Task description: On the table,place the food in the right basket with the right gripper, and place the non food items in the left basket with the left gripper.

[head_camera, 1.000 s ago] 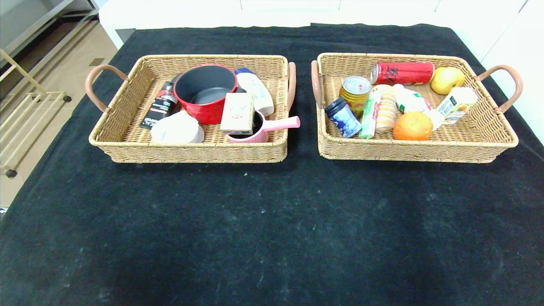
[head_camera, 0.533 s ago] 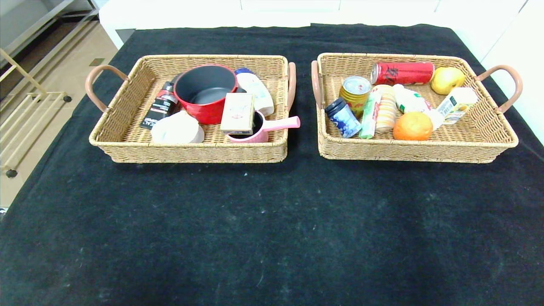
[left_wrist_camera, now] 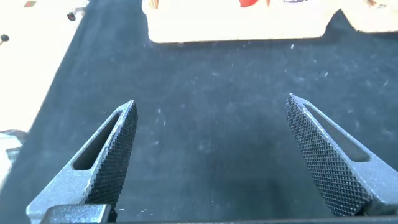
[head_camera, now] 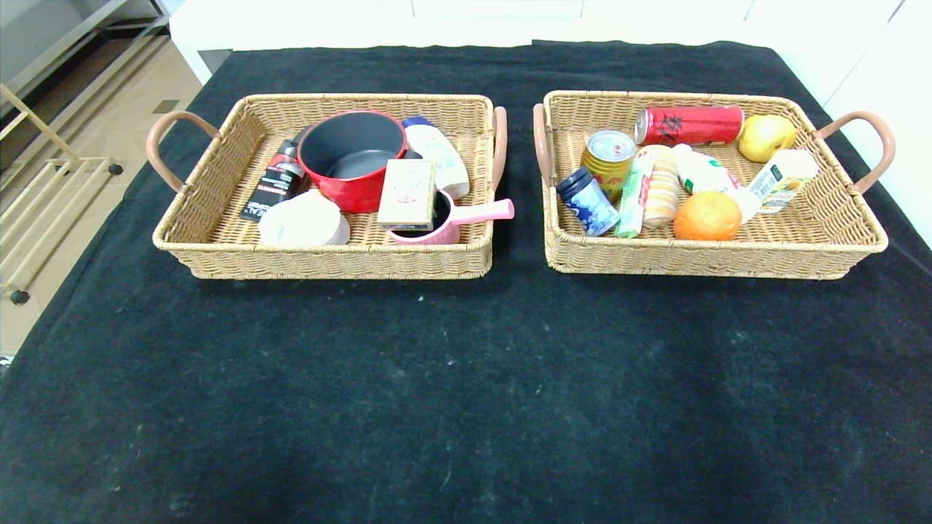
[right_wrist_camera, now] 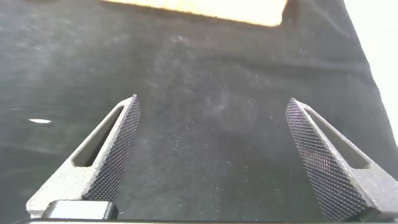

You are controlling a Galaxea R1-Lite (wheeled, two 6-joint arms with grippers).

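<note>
The left basket (head_camera: 218, 182) holds the red pot (head_camera: 349, 156) and the flat beige card box (head_camera: 406, 195). In the right basket (head_camera: 823, 218) lie the gold can (head_camera: 609, 153), the blue-lidded jar (head_camera: 586, 201), the stack of biscuits (head_camera: 661, 195) and a pale green stick (head_camera: 633, 196). Neither arm shows in the head view. My left gripper (left_wrist_camera: 211, 109) hangs open over bare black cloth, short of the left basket's near wall (left_wrist_camera: 236, 28). My right gripper (right_wrist_camera: 212, 107) is open too, above cloth, with the right basket's corner (right_wrist_camera: 242, 9) ahead.
Also in the left basket: a pink saucepan (head_camera: 437, 218), a white bowl (head_camera: 304, 222), a white bottle (head_camera: 437, 153), a dark tube (head_camera: 273, 183). The right one adds a red can (head_camera: 688, 125), an orange (head_camera: 706, 215), a yellow fruit (head_camera: 766, 137), a small carton (head_camera: 783, 178).
</note>
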